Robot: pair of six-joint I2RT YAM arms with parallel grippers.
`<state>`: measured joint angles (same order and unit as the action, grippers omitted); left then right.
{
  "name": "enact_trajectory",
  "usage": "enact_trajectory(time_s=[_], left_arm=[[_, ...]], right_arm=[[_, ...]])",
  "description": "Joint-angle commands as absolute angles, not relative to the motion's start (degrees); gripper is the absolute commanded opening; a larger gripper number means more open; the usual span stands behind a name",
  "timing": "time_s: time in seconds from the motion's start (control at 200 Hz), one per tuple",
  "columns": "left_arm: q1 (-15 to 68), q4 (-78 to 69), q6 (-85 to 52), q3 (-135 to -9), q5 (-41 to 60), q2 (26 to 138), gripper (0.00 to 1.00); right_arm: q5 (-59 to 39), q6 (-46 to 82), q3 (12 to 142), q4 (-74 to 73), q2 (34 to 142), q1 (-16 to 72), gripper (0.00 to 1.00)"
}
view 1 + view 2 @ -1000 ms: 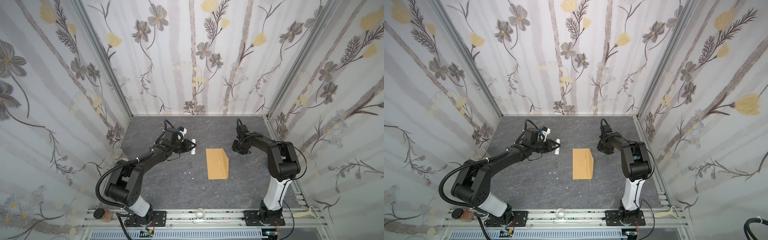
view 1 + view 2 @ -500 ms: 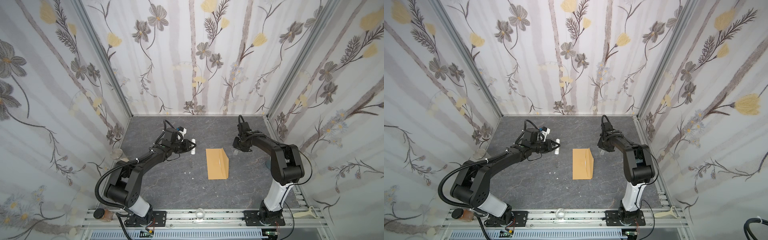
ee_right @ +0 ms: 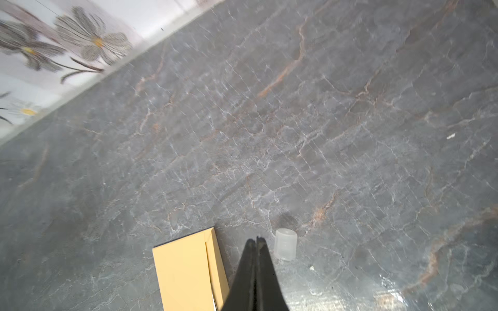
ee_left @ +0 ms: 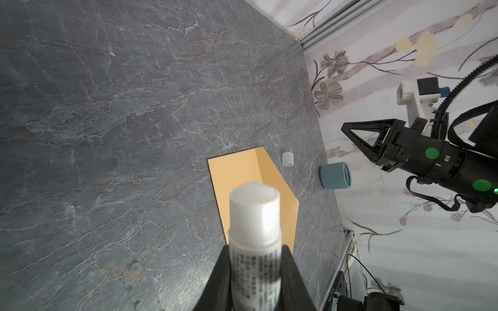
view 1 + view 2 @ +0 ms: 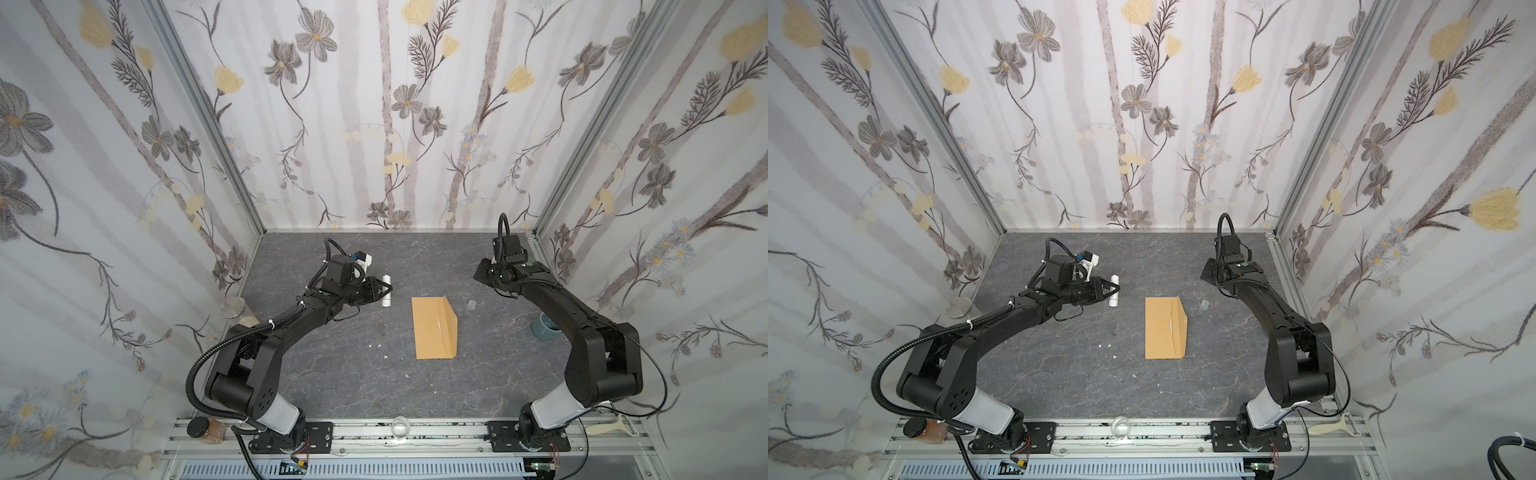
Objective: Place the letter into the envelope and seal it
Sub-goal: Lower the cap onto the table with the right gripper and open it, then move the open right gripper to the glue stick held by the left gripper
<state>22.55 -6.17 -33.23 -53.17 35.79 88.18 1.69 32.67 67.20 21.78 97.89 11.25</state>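
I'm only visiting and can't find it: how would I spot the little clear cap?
On the grey table, find the tan envelope lying in the middle. Just right of its far corner in a top view stands the cap, not touching it. It is tiny and see-through, unlike the bigger blue-grey cup further right.

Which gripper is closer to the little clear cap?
Right. The right gripper, shut, is close by the cap; the left gripper, holding the glue stick, is on the envelope's other side.
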Motion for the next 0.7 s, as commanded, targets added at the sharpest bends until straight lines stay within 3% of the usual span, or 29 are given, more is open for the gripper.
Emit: enact_trajectory(time_s=[0.0,0.4,0.575,0.695], left_arm=[[22.5,-8.5,-34.2,-52.7,34.3,86.5,0.0],[24.3,-8.9,-35.9,-50.9,29.1,81.1,0.0],[25.2,-10.2,-37.9,-51.0,27.3,80.2,0.0],[25.4,-15.4,-43.6,-49.8,26.3,79.8,0.0]], right_arm=[[-3.2,32.4,63.8,9.9,95.5,11.3,0.0],[-23.1,40.2,52.9,-13.1,95.2,10.9,0.0],[-23.7,40.6,52.6,-13.4,94.1,11.9,0.0],[-17.3,36.8,53.2,-9.9,91.0,15.4,0.28]])
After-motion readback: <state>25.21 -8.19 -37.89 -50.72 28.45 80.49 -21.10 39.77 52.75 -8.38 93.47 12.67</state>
